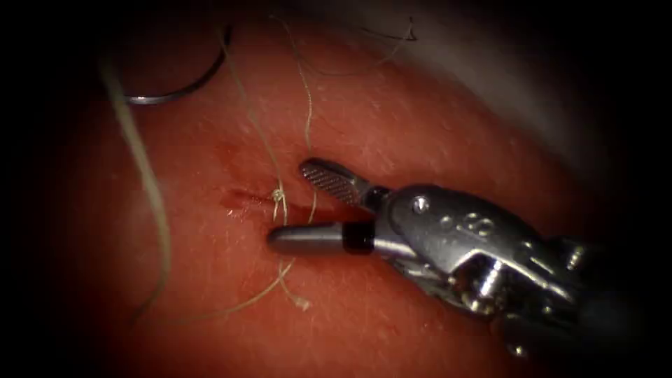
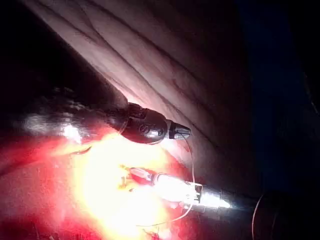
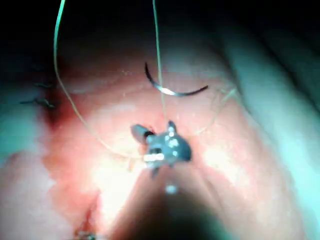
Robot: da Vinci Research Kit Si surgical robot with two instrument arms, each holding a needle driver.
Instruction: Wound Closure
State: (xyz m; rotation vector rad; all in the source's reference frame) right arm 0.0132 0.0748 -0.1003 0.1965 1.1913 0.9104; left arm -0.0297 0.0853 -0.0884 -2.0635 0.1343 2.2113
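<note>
The cut (image 1: 241, 201) lay just ahead of my right tool (image 1: 297, 203), a short dark slit in the tissue (image 1: 420, 126) with red fluid (image 1: 227, 157) smeared beside it. A knot (image 1: 278, 195) sat on the cut, right between the tips of that tool, so I judged one stitch at least as tied; the part of the slit beyond the knot, away from the tool, looked open to me and not yet stitched. From the knot the thread (image 1: 262, 136) ran up and away, and loose tails (image 1: 297, 299) trailed off below the tool's lower jaw. My right tool stood with its jaws spread wide around the knot and the strands, holding nothing that I could see. The curved needle (image 1: 183, 87) lay free on the tissue's surface, well beyond the tool and off to the left of the cut, held by neither tool and not in the tissue. In the right wrist view the needle (image 3: 172, 89) rested ahead of the tool (image 3: 155, 137).
</note>
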